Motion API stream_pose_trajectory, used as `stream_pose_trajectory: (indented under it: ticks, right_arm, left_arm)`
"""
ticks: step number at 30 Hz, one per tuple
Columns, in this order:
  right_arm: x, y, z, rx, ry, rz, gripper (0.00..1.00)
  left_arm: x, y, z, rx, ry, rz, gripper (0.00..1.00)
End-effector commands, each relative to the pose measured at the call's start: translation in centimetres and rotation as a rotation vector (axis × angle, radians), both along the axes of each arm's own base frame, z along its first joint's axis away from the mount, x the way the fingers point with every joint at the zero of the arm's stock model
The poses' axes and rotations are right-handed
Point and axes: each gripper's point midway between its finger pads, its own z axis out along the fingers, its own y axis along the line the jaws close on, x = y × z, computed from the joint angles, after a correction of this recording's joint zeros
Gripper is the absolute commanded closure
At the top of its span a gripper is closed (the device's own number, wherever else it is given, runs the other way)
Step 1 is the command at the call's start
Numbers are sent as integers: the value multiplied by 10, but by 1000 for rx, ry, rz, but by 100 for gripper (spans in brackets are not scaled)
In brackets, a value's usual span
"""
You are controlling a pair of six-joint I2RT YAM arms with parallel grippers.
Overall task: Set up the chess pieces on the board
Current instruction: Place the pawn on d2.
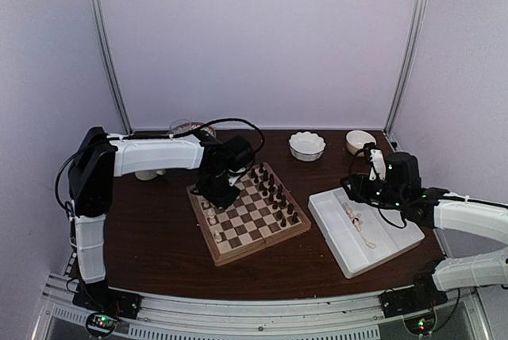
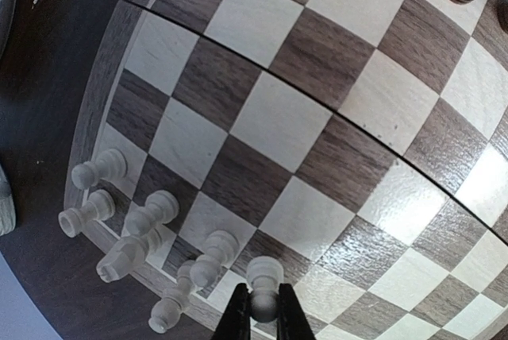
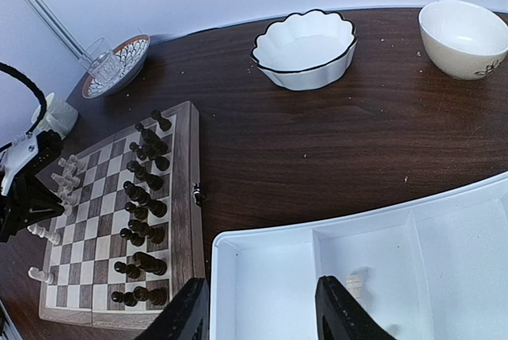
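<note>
on the left, your left gripper [image 2: 263, 302] is pinched shut on one cream piece [image 2: 263, 276] at the left edge of the board [image 2: 317, 117]. six more cream pieces [image 2: 151, 211] crowd just beside it. dark pieces [image 3: 148, 149] stand in two rows along the board's right side, too small to count surely. far across the table [image 3: 317, 141] sit two bowls: one scalloped bowl [image 3: 305, 48], one round bowl [image 3: 463, 36] right of it. on the right lies one white tray [image 3: 460, 245], three compartments in view, a few cream figures [image 3: 357, 284] in the middle one. your right gripper [image 3: 262, 312] hangs over the tray, jaws wide, holding nothing.
</note>
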Motion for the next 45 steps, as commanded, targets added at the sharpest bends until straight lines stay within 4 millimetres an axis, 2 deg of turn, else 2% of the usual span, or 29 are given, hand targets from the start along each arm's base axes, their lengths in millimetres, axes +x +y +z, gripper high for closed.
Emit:
stream_pose_trajectory:
  ticks: [1,13,38,45]
  right_arm:
    - [1,1,2,-5,-19,3,51]
    - [1,1,1,-6,-18,3,51]
    - [1,1,2,-4,-20,3,51]
    - [1,2,3,-4,-21,4,51]
  left_arm:
    - [4,6,-9,29,8,1,94]
    - [1,6,-14,33,24,-1,93]
    - [-4,11,-11,38,40,-3,92]
    - [-5,8,-10,27,47,-6,84]
